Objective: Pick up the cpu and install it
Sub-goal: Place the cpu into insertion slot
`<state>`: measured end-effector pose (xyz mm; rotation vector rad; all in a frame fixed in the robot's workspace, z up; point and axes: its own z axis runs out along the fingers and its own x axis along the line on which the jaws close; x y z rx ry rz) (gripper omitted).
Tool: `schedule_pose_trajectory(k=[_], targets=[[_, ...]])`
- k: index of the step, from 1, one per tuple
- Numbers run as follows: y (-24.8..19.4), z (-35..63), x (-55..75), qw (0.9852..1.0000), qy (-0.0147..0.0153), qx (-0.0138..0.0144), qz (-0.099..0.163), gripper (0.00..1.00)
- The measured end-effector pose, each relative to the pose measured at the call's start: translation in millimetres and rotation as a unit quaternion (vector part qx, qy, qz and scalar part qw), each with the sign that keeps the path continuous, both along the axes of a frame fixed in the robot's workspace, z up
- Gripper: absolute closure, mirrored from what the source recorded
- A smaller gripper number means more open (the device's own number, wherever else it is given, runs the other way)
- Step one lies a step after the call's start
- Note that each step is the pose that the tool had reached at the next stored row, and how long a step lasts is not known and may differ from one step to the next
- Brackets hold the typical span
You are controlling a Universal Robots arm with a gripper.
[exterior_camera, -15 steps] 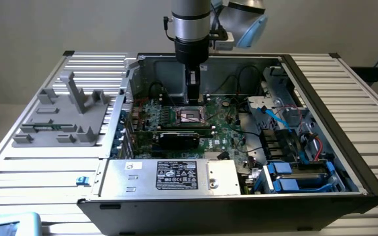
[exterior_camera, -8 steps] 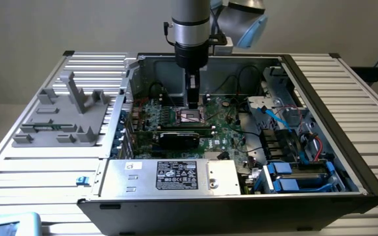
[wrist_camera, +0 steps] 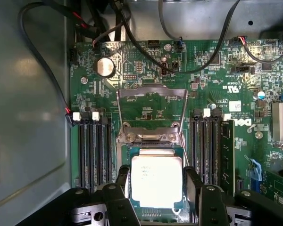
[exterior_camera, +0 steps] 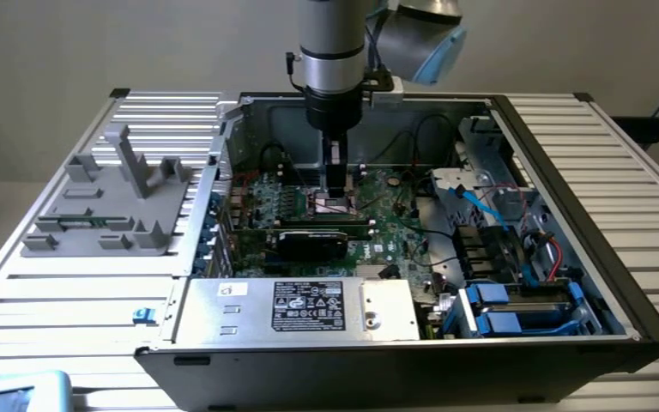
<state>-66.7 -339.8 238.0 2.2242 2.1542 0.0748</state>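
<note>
My hand (wrist_camera: pixel 158 175) grips the cpu (wrist_camera: pixel 156 186) by two opposite edges. It lies straight below my wrist, square with the socket (wrist_camera: pixel 151 137). In the exterior view, the black card (exterior_camera: pixel 323 242) sits at six o'clock.

The small, flat, square cpu (wrist_camera: pixel 156 181) with a shiny silver-beige metal top lies level, top up, with faint dark print near one corner. A thin green rim shows round the metal. It sits squarely over the dark square socket (wrist_camera: pixel 153 141) on the green motherboard (wrist_camera: pixel 217 70). In the exterior view the cpu (exterior_camera: pixel 336 204) is inside the case, left of centre.
</note>
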Motion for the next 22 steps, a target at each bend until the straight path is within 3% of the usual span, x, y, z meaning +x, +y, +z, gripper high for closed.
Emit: schedule_pose_trajectory(k=[9,22], targets=[[0.0,-14.4,0.0,1.0000,0.0000,0.0009,0.000,0.45],[0.0,-21.8,-4.0,1.0000,0.0014,0.0011,0.000,0.45]])
